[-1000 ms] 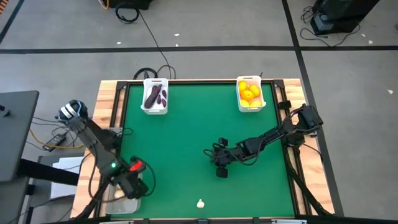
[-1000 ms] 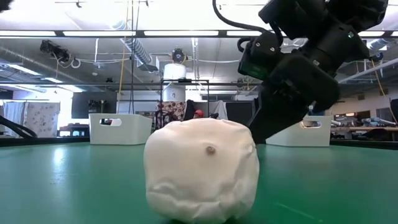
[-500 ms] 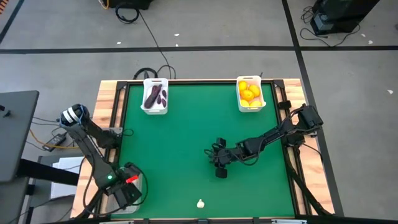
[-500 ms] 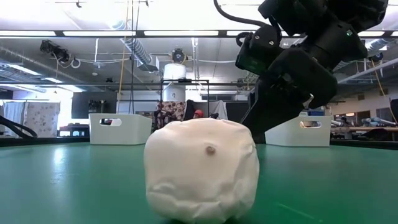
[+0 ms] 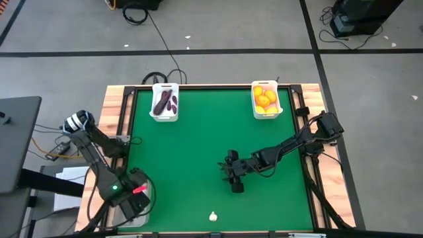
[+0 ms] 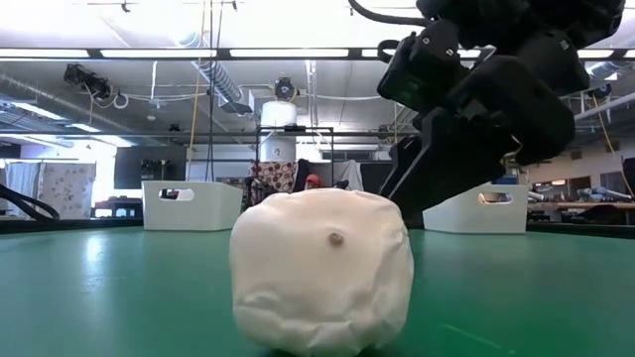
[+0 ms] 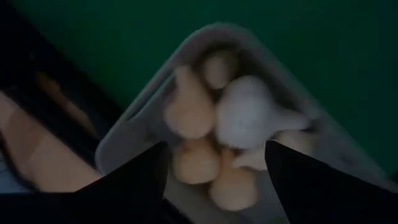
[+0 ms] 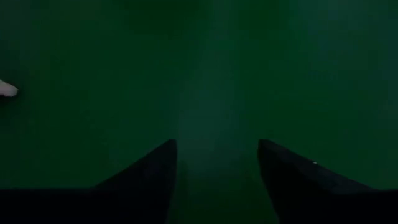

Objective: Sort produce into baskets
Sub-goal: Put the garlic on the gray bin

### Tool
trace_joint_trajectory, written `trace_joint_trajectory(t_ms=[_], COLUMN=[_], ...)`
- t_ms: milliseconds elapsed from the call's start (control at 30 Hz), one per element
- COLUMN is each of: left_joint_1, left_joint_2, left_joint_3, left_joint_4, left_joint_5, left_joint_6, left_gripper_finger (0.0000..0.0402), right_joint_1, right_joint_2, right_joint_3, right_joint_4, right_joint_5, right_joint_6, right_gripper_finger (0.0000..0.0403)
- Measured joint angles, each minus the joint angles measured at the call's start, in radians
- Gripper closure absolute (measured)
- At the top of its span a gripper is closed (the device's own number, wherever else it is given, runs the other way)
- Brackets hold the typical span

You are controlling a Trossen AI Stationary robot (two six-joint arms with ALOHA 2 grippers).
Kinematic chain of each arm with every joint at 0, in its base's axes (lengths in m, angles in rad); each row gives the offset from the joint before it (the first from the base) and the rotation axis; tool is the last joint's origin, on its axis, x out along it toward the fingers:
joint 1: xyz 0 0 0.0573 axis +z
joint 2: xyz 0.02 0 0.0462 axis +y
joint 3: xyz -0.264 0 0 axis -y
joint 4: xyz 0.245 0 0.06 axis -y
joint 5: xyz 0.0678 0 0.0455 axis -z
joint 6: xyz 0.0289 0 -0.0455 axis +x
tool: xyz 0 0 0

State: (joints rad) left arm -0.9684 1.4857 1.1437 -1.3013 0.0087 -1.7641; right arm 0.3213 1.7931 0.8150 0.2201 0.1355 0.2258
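The left gripper (image 5: pixel 135 201) hangs over the clear basket (image 7: pixel 155 106) at the lower left of the high view, at the worktop's (image 5: pixel 198 145) edge. Its fingers (image 7: pixel 134 180) stand apart with nothing between them, and below lie several garlic bulbs (image 7: pixel 249 115) heaped in that basket.

The right gripper (image 5: pixel 234 185) sits low over bare green worktop, right of centre in the high view — fingers (image 8: pixel 149 171) spread, holding nothing.

One loose garlic bulb (image 5: pixel 213 216) rests on the worktop near the bottom edge of the high view, below the right gripper and apart from it; it fills the foreground of the low view.

At the upper edge stand two white baskets — the left one (image 5: pixel 164 102) with purple eggplants (image 5: pixel 163 102), the right one (image 5: pixel 266 99) with yellow and orange citrus (image 5: pixel 264 98).
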Motion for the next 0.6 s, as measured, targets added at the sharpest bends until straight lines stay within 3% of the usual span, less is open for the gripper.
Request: trace_joint_trajectory(t_ms=[100, 167, 333, 600], left_joint_1=[-0.001, 0.0, 0.002, 0.07], left_joint_2=[0.0, 0.0, 0.0, 0.106], left_joint_3=[0.064, 0.106, 0.132, 0.099], left_joint_4=[0.013, 0.035, 0.275, 0.645], left_joint_5=[-0.118, -0.261, -0.582, -0.761], left_joint_6=[0.0, 0.034, 0.33, 0.676], left_gripper_finger=[0.0123, 0.0122, 0.0122, 0.0122], right_joint_1=[0.004, 0.013, 0.028, 0.095], right_joint_2=[0.0, 0.0, 0.0, 0.045], right_joint_3=[0.0, 0.0, 0.0, 0.029], right_joint_4=[0.028, 0.065, 0.22, 0.22], right_joint_5=[-0.051, -0.124, -0.381, -0.362], right_joint_6=[-0.08, -0.152, -0.184, -0.166], right_gripper_finger=[0.0165, 0.0166, 0.0167, 0.0165])
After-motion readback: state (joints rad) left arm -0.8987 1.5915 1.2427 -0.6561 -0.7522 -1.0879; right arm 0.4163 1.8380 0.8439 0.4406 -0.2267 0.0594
